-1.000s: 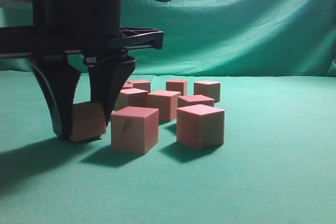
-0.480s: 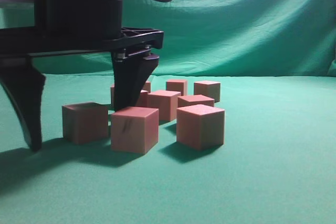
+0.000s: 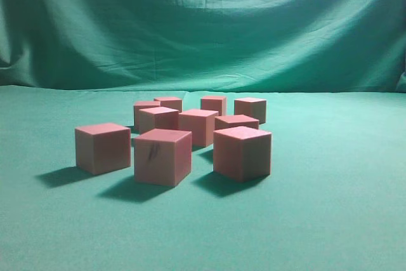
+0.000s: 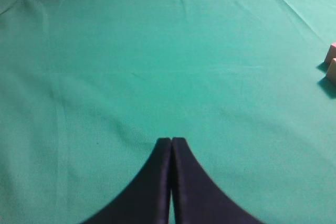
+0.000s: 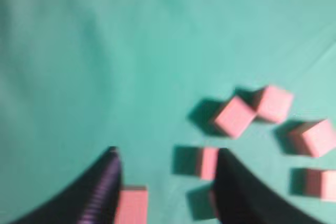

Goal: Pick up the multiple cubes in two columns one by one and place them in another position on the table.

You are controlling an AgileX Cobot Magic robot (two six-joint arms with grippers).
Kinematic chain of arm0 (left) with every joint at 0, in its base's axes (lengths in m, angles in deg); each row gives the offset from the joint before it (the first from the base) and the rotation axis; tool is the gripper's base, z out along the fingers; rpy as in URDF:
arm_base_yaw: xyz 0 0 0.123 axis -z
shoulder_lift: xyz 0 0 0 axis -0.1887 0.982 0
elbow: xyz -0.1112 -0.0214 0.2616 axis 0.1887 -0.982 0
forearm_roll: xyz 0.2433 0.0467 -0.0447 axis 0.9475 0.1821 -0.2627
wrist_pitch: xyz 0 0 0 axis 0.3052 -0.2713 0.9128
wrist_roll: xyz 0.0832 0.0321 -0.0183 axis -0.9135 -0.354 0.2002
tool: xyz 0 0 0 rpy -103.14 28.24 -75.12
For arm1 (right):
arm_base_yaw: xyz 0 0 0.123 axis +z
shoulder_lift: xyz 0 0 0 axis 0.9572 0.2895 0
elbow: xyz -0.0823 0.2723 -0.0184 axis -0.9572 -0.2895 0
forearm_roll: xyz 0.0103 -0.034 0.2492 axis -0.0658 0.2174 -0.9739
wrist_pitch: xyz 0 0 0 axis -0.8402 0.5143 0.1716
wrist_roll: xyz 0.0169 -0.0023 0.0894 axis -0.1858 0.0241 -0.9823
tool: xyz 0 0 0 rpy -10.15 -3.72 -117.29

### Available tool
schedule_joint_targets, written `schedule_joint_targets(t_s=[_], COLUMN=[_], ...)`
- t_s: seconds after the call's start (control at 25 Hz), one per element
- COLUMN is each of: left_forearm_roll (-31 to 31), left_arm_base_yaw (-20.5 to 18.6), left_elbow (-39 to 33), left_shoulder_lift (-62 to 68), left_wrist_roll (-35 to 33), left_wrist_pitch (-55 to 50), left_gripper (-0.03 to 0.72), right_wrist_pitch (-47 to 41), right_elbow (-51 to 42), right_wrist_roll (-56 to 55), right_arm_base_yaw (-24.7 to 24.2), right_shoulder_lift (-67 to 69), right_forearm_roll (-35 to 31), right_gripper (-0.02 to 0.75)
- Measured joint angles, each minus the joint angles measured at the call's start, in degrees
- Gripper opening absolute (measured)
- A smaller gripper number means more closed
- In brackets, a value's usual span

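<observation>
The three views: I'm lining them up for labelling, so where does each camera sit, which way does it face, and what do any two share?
Exterior view: low, near table height, facing the backdrop across the cubes; no robot part shows.
Left wrist view: above bare table, looking forward and down past the shut left claw; two cubes at the right edge.
Right wrist view: high, looking down, blurred; open right claw over the cubes.
Shared: the cubes and table appear in all three.

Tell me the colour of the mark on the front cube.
Dark, nearly black scribble on the cube; exterior view.
</observation>
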State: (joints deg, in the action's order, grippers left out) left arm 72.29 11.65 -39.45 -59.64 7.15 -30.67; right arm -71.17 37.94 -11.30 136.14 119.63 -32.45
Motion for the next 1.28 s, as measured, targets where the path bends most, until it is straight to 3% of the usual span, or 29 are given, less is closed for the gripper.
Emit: schedule_joint_targets(t_s=[0.12, 0.24, 0.48, 0.68, 1.28], left_forearm_roll=[0.0, 0.0, 0.0, 0.0, 0.0], left_arm_base_yaw=[0.0, 0.0, 0.0, 0.0, 0.0], left_elbow=[0.0, 0.0, 0.0, 0.0, 0.0], left_shoulder_lift=[0.0, 0.0, 0.0, 0.0, 0.0], left_wrist_roll=[0.0, 0.0, 0.0, 0.0, 0.0], left_wrist_pitch=[0.0, 0.0, 0.0, 0.0, 0.0], left_gripper=[0.0, 0.0, 0.0, 0.0, 0.0], right_wrist_pitch=[-4.0, -5.58, -5.91, -12.13, -15.34], right_elbow=[8.14, 13.67, 15.71, 15.71, 15.71], right_wrist_roll=[0.03, 0.47, 8.11, 10.26, 18.58], right_arm_base_yaw=[0.0, 0.0, 0.0, 0.0, 0.0], right_shoulder_lift=[-2.96, -6.21, -13.31, -19.05, -31.88], right_forearm_roll=[0.37, -0.4, -5.98, -11.16, -12.08], right_gripper=[0.13, 0.0, 0.0, 0.0, 0.0])
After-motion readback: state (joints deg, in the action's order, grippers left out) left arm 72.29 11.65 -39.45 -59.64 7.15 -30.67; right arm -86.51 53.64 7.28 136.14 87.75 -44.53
